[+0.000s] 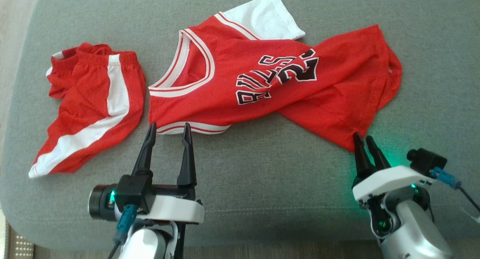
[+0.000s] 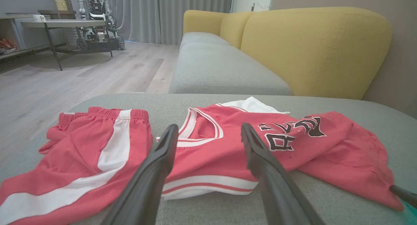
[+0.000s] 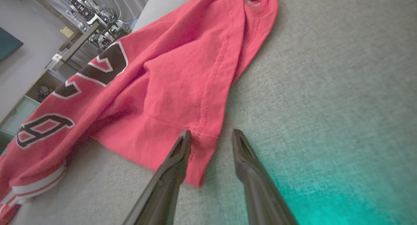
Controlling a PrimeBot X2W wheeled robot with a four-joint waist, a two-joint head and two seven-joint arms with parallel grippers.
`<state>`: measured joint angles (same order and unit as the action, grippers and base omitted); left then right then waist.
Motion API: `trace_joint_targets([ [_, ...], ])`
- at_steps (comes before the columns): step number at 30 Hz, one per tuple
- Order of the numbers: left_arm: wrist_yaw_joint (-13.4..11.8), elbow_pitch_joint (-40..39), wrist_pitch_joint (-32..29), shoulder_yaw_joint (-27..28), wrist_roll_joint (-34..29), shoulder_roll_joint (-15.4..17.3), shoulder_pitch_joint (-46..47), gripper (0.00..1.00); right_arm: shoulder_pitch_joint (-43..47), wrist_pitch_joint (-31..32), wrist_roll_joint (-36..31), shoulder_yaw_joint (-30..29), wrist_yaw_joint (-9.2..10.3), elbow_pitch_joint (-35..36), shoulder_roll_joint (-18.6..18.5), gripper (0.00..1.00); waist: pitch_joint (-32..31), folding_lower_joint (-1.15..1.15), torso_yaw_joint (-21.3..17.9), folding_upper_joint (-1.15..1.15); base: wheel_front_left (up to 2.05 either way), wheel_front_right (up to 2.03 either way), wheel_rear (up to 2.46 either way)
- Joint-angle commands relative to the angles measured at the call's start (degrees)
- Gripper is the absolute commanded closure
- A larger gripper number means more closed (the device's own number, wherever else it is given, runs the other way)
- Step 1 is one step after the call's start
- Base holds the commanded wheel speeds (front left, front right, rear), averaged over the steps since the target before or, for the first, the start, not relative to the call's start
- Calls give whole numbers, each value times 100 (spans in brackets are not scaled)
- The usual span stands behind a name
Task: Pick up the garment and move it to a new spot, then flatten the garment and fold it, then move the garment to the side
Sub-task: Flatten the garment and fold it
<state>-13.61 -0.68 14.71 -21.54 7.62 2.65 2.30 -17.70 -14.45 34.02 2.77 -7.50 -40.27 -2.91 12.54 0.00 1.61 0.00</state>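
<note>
A red basketball jersey [image 1: 262,82] with white trim and black lettering lies crumpled and partly twisted on the grey cushion [image 1: 262,169]. My left gripper [image 1: 169,127] is open, its fingertips at the jersey's near armhole edge, and the striped hem [image 2: 208,182] lies between them in the left wrist view. My right gripper [image 1: 362,137] is open, with its tips at the jersey's lower hem corner. In the right wrist view that corner [image 3: 198,153] sits between the two fingers of the right gripper [image 3: 211,132], with nothing pinched.
Red shorts [image 1: 93,101] with a white stripe lie to the left of the jersey, close to my left gripper. A yellow-backed sofa [image 2: 309,49] stands beyond the cushion. Wooden floor, a table [image 2: 62,22] and another robot [image 2: 94,9] are farther off.
</note>
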Motion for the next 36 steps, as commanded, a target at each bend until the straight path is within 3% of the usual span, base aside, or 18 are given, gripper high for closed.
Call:
trace_joint_targets([
  [1,4,-189,29,156,-67,22,20,0,-197,-49,157,137,1,74,2,39,2,0,3,0,0,0,0],
  [6,11,-156,29,123,-93,22,13,0,-385,-53,619,235,1,-127,3,69,-3,0,21,0,0,0,0],
  [9,22,-140,29,110,-109,22,11,0,-440,-53,861,353,1,-276,3,100,-9,0,34,0,0,0,0],
  [13,24,-137,29,140,-127,22,4,0,-457,-54,982,405,1,-288,3,100,-6,0,31,0,0,0,0],
  [16,6,-120,29,213,-90,22,-42,0,-405,-54,687,41,1,63,-2,100,1,0,-20,0,0,0,0],
  [22,-57,27,29,724,-149,51,-35,0,-68,-54,-184,-956,1,1358,-43,100,46,0,-357,0,0,0,0],
  [29,127,224,29,963,-221,113,-38,0,214,129,-803,-2206,1,2763,-28,100,142,0,-633,0,0,0,0],
  [34,195,348,29,1027,-298,124,92,0,334,961,-305,-1893,1,3166,-5,100,205,0,-676,0,0,0,0],
  [35,220,365,29,1021,-318,123,125,0,391,1155,-133,-1695,1,3198,-2,66,217,0,-673,0,0,0,0],
  [36,239,380,29,1014,-336,121,152,0,453,1307,52,-1498,1,3194,-1,43,226,0,-663,0,0,0,0],
])
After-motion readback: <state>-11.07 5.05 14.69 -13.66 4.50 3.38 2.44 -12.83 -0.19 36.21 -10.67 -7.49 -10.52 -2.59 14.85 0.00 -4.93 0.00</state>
